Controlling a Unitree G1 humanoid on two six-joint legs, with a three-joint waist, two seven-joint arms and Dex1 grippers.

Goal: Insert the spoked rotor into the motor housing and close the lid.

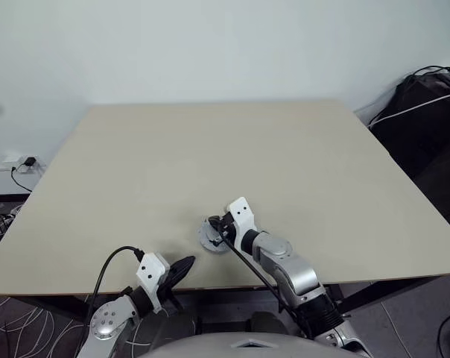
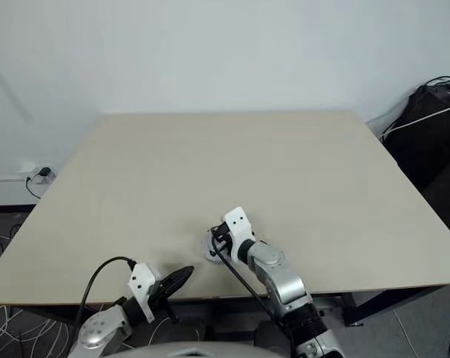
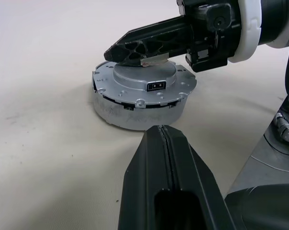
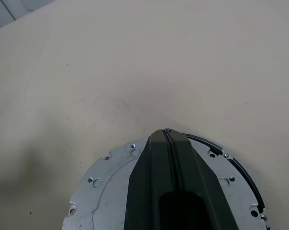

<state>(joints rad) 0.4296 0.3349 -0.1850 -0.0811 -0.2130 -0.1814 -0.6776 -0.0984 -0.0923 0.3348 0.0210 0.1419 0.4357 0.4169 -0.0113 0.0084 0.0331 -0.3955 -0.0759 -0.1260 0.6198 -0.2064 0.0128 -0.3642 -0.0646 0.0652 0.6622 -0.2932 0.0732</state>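
Left wrist view showed the lid (image 3: 143, 82) already seated on the motor housing (image 3: 130, 111), the two forming one squat grey metal puck on the beige worktop (image 3: 44, 158). The lid's outer face was up: a raised centre boss, a small dark connector socket and a ring of screw holes near its edge. The spoked rotor could not be seen; judging from the closed stack, it probably sat inside.

The right end effector (image 3: 135, 48) lay across the top of the lid, its two black fingers pressed together and holding nothing, the tips resting on or just above the centre boss; contact could not be told for certain. The left end effector (image 3: 166, 139) was just beside the housing on the near side, fingers also together and empty, apart from the housing wall.

Seen from the head, the housing (image 1: 210, 235) sat near the worktop's front edge, well apart from its other sides.

The assembly looked rigid and fairly heavy for its size, with smooth machined metal that would likely slip under hard plastic fingers. A push straight down on the centre boss seemed safest; an off-centre push could tilt the lid. To lift it, opposite sides of the housing wall below the lid's flange looked the best hold.
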